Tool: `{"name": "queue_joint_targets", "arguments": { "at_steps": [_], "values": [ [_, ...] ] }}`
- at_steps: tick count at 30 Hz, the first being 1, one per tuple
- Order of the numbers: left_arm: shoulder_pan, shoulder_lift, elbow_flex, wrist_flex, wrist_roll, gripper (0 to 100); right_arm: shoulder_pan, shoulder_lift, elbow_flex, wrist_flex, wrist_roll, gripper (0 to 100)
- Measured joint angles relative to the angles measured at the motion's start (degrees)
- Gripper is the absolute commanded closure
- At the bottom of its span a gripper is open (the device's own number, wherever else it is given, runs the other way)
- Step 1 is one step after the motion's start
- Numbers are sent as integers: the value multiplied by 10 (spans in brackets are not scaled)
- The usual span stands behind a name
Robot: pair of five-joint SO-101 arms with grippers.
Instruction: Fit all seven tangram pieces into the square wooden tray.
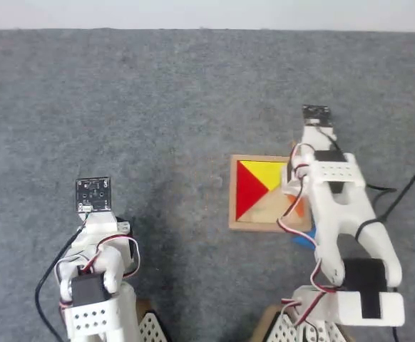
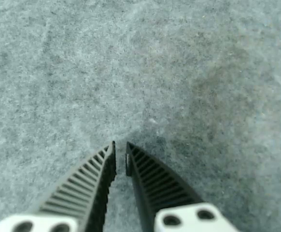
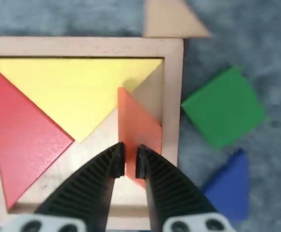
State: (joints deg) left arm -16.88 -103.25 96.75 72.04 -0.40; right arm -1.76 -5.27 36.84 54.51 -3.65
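R claw [image 3: 128, 162] was pinched on orange piece [image 3: 141, 121], tilted in wooden tray [image 3: 172, 87]; L claw [image 2: 120, 151] nearly shut, empty, over grey table [image 2: 131, 58]

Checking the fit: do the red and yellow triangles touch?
Touching: the right wrist view shows the red triangle and yellow triangle flush along a slanted edge, no gap.

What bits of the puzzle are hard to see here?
High view: the right arm covers the right side of the tray and most of the blue triangle.
Right wrist view: the tan triangle is blurred and cut by the edge; the right arm's fingers hide one end of the orange piece.
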Motion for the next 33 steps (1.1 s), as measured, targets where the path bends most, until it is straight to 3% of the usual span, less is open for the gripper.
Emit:
{"name": "queue_joint_targets", "arguments": {
  "at_steps": [7, 15, 27, 33],
  "values": [
    [0, 0, 0, 0, 0, 964, 70, 2, -26, 21, 12, 971],
    [0, 0, 0, 0, 0, 964, 80, -19, -19, 21, 18, 971],
    [0, 0, 0, 0, 0, 964, -70, -91, 68, 18, 30, 969],
    [0, 0, 0, 0, 0, 964, -62, -75, 74, -2, 34, 969]
  ]
}}
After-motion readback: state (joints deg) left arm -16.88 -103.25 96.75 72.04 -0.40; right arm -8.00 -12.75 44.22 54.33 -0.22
